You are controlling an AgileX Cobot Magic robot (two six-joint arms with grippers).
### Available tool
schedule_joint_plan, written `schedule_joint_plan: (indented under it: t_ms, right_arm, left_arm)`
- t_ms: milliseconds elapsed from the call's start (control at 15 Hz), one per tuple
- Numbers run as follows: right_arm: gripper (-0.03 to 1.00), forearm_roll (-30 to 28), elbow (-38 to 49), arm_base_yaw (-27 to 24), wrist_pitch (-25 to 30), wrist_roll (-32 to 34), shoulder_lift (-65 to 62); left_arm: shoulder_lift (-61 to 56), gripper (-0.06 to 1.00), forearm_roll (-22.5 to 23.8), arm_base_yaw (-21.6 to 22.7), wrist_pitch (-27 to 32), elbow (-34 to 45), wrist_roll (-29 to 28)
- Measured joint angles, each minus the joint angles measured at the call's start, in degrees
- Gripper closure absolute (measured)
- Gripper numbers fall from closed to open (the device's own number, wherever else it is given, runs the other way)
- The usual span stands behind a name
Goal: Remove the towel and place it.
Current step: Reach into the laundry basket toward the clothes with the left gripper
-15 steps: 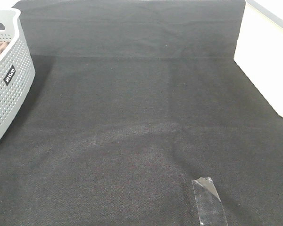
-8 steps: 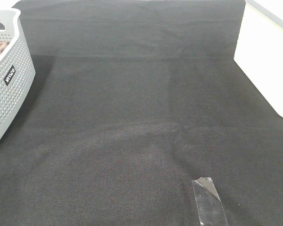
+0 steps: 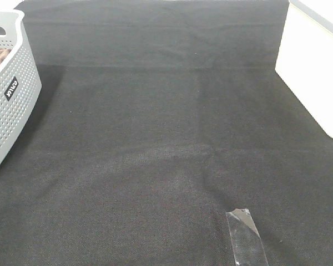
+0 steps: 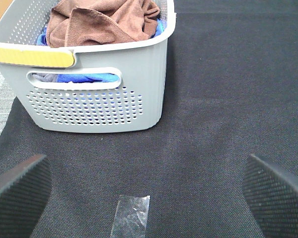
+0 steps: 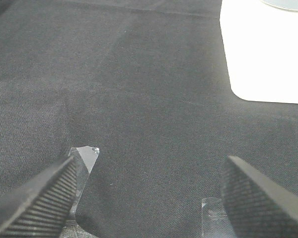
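nothing's budged in the last second, left gripper (image 4: 148, 192) and right gripper (image 5: 149, 198) both hang spread wide and empty, towel (image 4: 102, 20) sits bunched in the basket (image 4: 139, 94), so removal hasn't started yet

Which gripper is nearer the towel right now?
Left. The left gripper, open, faces the basket holding the towel, not touching it. The right gripper, also open, hangs over the mat near the white box, with no basket in its view.
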Motion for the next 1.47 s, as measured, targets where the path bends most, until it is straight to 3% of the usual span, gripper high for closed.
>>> schedule_joint_plan:
  t_ms: [733, 1133, 1267, 1467]
  right_arm:
    - [0.21, 0.00, 0.00, 0.00, 0.00, 0.00, 0.00]
    - [0.21, 0.00, 0.00, 0.00, 0.00, 0.00, 0.00]
    - [0.21, 0.00, 0.00, 0.00, 0.00, 0.00, 0.00]
    - [0.21, -0.06, 0.00, 0.00, 0.00, 0.00, 0.00]
  left_arm:
    - [1.38, -0.05, -0.17, 0.00, 1.78, -1.78, 1.66]
    - [29.39, -0.05, 0.69, 0.00, 7.62, -26.30, 27.10]
    - [40.57, -0.05, 3.44, 0.00, 7.62, -34.43, 35.18]
    - [55.58, -0.05, 9.40, 0.00, 7.62, -44.06, 42.97]
